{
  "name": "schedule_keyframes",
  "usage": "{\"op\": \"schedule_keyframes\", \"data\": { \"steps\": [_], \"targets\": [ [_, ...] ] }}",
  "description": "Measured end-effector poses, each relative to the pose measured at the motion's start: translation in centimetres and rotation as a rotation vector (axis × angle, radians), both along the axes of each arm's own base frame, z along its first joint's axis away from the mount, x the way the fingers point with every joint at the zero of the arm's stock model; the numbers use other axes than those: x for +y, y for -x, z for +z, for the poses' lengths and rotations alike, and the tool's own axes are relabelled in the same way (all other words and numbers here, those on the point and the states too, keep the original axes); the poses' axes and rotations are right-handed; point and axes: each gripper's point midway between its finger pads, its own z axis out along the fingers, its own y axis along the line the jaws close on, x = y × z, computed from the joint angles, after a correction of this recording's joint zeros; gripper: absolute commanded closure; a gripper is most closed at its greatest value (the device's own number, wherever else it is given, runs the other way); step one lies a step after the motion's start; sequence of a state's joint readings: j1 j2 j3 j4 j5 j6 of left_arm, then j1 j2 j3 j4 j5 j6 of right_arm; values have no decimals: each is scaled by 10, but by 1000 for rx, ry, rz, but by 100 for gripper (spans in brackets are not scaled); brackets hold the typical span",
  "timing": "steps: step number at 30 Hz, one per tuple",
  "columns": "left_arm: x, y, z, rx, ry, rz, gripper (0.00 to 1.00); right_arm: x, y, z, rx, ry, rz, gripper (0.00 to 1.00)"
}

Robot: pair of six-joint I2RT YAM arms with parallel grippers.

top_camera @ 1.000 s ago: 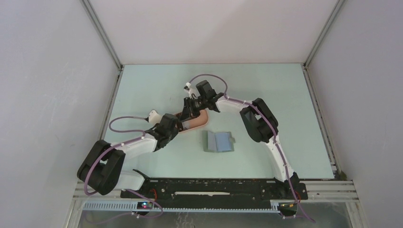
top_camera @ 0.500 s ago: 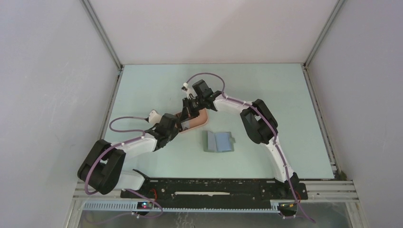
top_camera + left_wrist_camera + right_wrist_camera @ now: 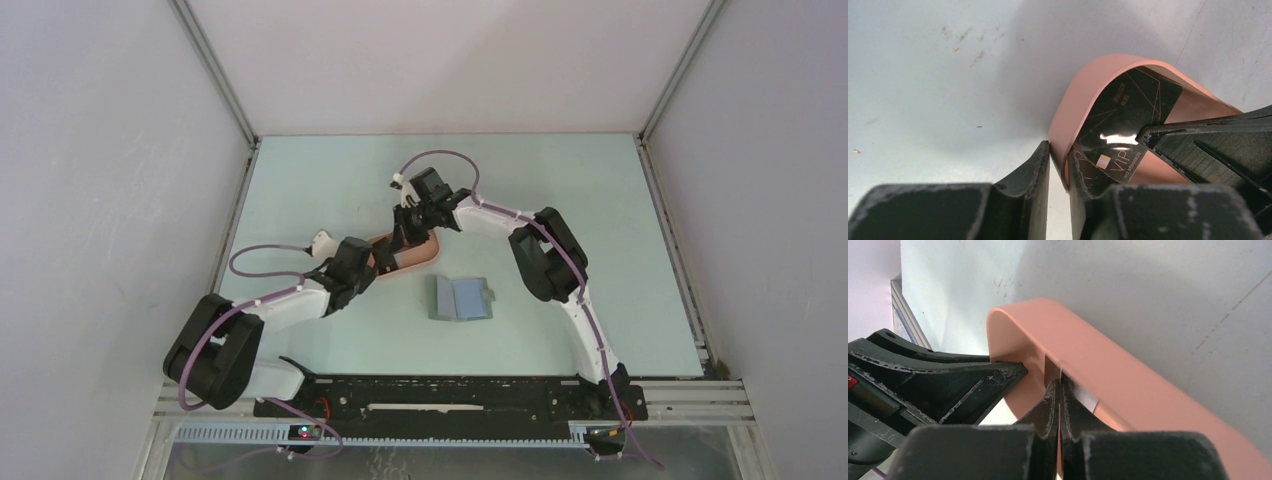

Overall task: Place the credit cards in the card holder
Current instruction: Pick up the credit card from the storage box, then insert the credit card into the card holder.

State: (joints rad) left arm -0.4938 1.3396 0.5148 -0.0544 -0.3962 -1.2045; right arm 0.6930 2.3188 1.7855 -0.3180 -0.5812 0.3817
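Note:
The card holder (image 3: 462, 298) lies open on the table, grey-green with a bluish inside, apart from both arms. A pink tray (image 3: 425, 252) lies behind and left of it. My left gripper (image 3: 378, 262) is shut on the tray's left wall (image 3: 1083, 100), one finger outside and one inside (image 3: 1058, 150). A black credit card (image 3: 1130, 112) marked VIP stands tilted inside the tray. My right gripper (image 3: 403, 235) reaches into the tray and is shut on a thin credit card seen edge-on (image 3: 1059, 385). A whitish card also shows in the tray.
The tray's far wall (image 3: 1128, 375) runs right beside my right fingers. My left gripper's finger (image 3: 948, 380) is close to their left. White walls and metal rails (image 3: 215, 90) bound the table.
My right wrist has shifted slightly over the tray and its fingers stay on the card. My left gripper and the tray end have hardly moved.

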Motion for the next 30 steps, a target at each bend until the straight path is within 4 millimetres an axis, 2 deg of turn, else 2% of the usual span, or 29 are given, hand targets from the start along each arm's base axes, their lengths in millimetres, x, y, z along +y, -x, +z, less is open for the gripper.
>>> {"op": "schedule_keyframes", "data": {
  "steps": [3,5,12,17,21,24,26,30],
  "targets": [
    [-3,-2,2,-3,14,-8,63,-6,-5,0,2,-1,-9,100],
    [-5,-3,4,-5,24,-14,61,-11,-8,2,4,-7,-10,100],
    [-6,-2,8,-6,37,-21,59,-23,-15,14,-15,-31,-5,100],
    [-3,2,26,-41,27,-51,58,-28,-15,33,-43,-60,10,100],
    [0,5,63,-143,13,-110,48,-42,-13,69,-92,-106,27,100],
    [0,11,102,-277,15,-185,39,-56,-8,108,-151,-163,46,100],
    [-2,21,120,-370,26,-250,33,-68,1,135,-199,-205,77,100],
    [-11,41,136,-514,54,-389,27,-94,27,173,-290,-265,158,100]
  ]
}}
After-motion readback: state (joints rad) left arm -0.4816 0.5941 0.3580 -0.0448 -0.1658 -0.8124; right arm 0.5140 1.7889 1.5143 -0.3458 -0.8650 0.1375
